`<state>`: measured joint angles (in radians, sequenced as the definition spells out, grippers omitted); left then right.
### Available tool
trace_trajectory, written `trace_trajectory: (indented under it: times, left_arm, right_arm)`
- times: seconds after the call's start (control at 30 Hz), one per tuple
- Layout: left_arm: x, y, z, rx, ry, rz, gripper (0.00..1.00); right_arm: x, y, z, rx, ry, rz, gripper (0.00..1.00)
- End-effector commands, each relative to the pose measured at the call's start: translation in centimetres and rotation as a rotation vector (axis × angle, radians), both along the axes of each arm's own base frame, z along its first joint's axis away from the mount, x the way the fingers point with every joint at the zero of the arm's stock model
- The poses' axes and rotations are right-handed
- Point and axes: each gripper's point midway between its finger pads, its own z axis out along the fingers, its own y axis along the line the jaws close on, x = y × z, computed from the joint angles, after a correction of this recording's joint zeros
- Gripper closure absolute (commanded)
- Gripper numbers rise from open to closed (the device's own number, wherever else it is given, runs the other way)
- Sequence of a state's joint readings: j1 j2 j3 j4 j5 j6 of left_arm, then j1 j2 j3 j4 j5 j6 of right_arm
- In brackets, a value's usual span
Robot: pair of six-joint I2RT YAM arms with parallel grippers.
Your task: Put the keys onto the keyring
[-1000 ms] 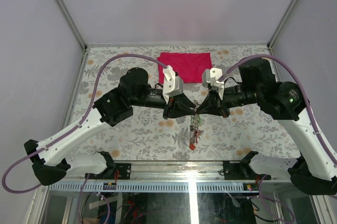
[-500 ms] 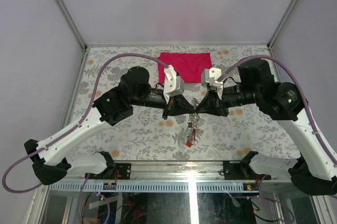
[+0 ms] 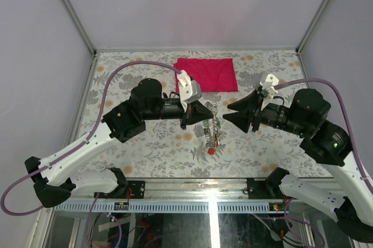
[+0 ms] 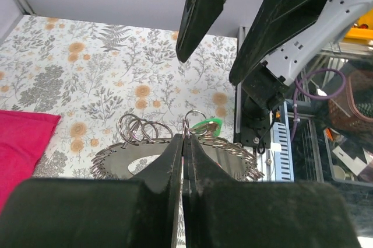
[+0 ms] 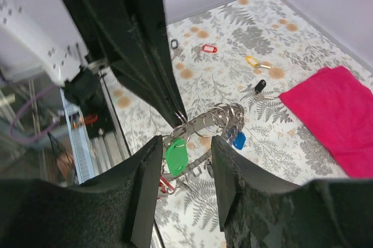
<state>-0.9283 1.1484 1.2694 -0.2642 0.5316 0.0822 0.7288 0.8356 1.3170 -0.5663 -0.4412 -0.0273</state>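
The keyring (image 4: 233,157), a flat grey metal ring strung with small split rings, hangs above the table with my left gripper (image 4: 185,138) shut on its rim. Keys with a green tag (image 5: 176,156), a blue tag (image 5: 239,139) and a red tag (image 3: 210,150) dangle from it. In the top view the left gripper (image 3: 208,114) holds the keyring (image 3: 214,126) near the table's middle. My right gripper (image 3: 226,114) stands open just to its right, touching nothing. In its own view the right gripper (image 5: 186,143) frames the green tag without contact. Loose red (image 5: 210,49), yellow (image 5: 252,60) and black (image 5: 260,86) keys lie on the table.
A red folded cloth (image 3: 207,73) lies at the back centre of the floral table (image 3: 145,143). Grey walls enclose the left, back and right sides. The metal front rail (image 3: 210,204) and arm bases run along the near edge.
My right gripper has opened and drawn back to the right, away from the keyring. The left gripper has closed on the ring and now carries it alone.
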Motion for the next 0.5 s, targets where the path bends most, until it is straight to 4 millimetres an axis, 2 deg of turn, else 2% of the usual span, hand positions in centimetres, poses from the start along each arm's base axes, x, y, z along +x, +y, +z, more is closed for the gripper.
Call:
trace_trajectory:
  times: [0.0, 0.13, 0.27, 0.47]
  left_arm:
    - [1.2, 0.4, 4.8, -0.174, -0.084, 0.076, 1.0]
    - [1.4, 0.6, 5.3, -0.209, -0.078, 0.098, 1.0]
    - [1.9, 1.0, 5.6, -0.24, -0.072, 0.141, 1.0]
    - [2.2, 1.1, 5.4, -0.24, -0.071, 0.158, 1.0]
  right_arm:
    - [2.2, -0.2, 2.9, 0.263, 0.16, -0.213, 0.54]
    - [3.1, -0.3, 2.4, 0.439, 0.371, -0.324, 0.53]
    - [3.3, -0.3, 2.3, 0.618, 0.544, -0.362, 0.52]
    - [3.0, 0.9, 2.5, 0.704, 0.644, -0.304, 0.53]
